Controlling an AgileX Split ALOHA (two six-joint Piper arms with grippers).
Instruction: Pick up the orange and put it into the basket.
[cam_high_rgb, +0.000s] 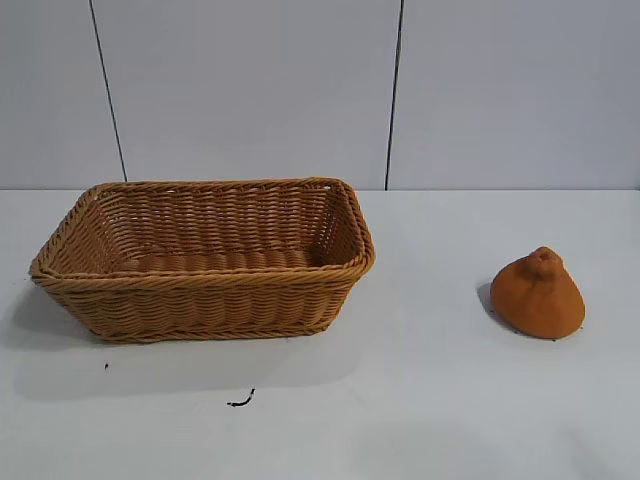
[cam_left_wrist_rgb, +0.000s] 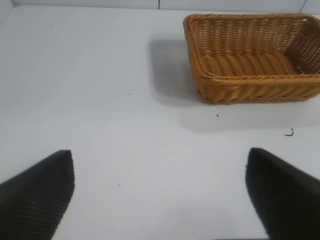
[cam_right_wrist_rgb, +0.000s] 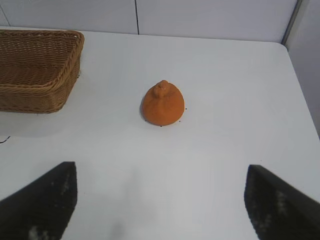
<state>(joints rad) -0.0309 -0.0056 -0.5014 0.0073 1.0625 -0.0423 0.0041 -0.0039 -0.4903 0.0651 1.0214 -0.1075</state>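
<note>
The orange (cam_high_rgb: 538, 295) is a dull-orange, cone-shaped fruit with a small knob on top. It sits on the white table at the right and also shows in the right wrist view (cam_right_wrist_rgb: 162, 104). The tan woven basket (cam_high_rgb: 205, 290) stands at the left and looks empty; it also shows in the left wrist view (cam_left_wrist_rgb: 240, 87) and the right wrist view (cam_right_wrist_rgb: 35, 90). Neither arm shows in the exterior view. My right gripper (cam_right_wrist_rgb: 160, 200) is open and empty, some way short of the orange. My left gripper (cam_left_wrist_rgb: 160, 192) is open and empty over bare table, away from the basket.
The white table (cam_high_rgb: 420, 400) carries a small dark squiggle mark (cam_high_rgb: 241, 400) in front of the basket. A grey panelled wall stands behind. The table's edge runs well behind the orange in the right wrist view (cam_right_wrist_rgb: 300, 85).
</note>
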